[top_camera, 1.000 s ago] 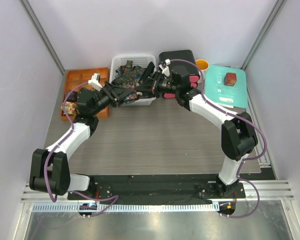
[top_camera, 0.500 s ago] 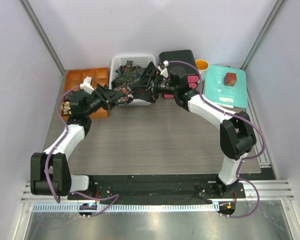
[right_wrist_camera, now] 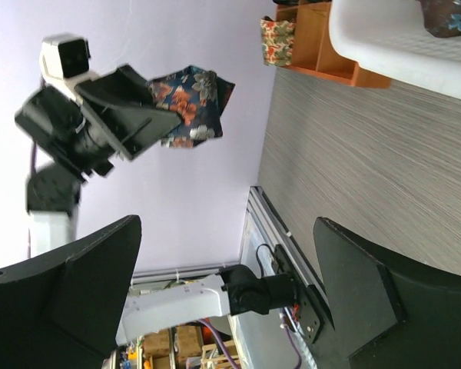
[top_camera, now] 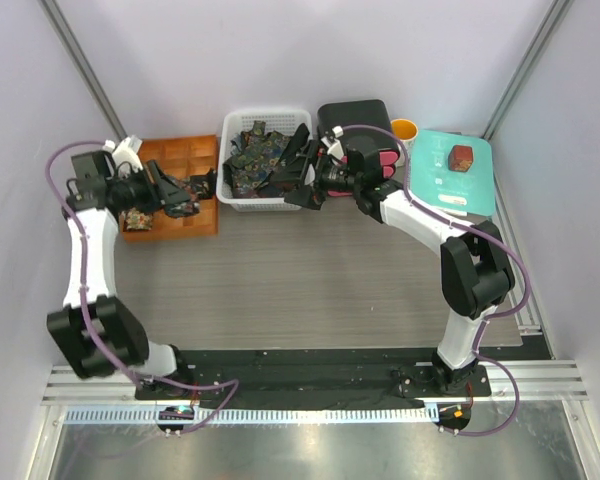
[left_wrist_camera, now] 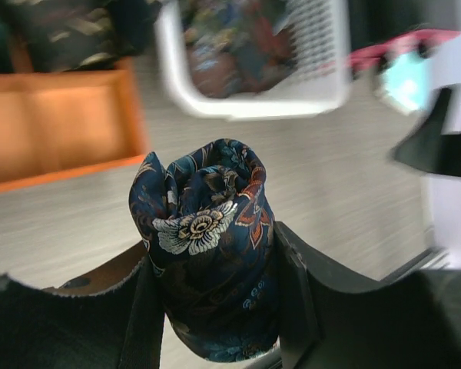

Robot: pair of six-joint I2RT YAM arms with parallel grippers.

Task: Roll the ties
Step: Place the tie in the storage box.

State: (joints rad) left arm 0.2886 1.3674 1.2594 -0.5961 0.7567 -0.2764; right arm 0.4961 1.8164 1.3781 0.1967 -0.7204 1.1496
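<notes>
- Step in hand: stowing. A rolled tie (left_wrist_camera: 207, 254) sits clamped between the fingers (left_wrist_camera: 296, 292) of the left gripper (top_camera: 185, 191), wound tight, with a pale flower print facing the wrist camera.
- Where it is: in the top view, the roll hangs at upper left of the frame, over the right part of the orange tray (top_camera: 173, 152). The right wrist view shows it held up clear of the table (top_camera: 310, 270).
- Right gripper (top_camera: 293, 170): fingers spread wide with nothing between them. It sits at the front rim of the white basket (top_camera: 267, 204), upper middle of the frame.
- Judgement: rolling of this tie looks done. The next move calls for lowering the roll into a free compartment, upright, and letting go gently so the winding does not spring loose.
- After that, the right arm is well placed to draw another tie from the basket.
- Orange tray: divided into compartments. One finished roll (top_camera: 138, 218) with a lighter red-green print stands in the lower-left corner compartment. The upper compartments and the lower-right one are empty.
- White basket: a heap of loose ties (top_camera: 257, 150), dark paisley, tangled and unrolled.
- Teal tray (top_camera: 435, 185), upper right: holds only a small red-brown box (top_camera: 462, 157), no ties.
</notes>
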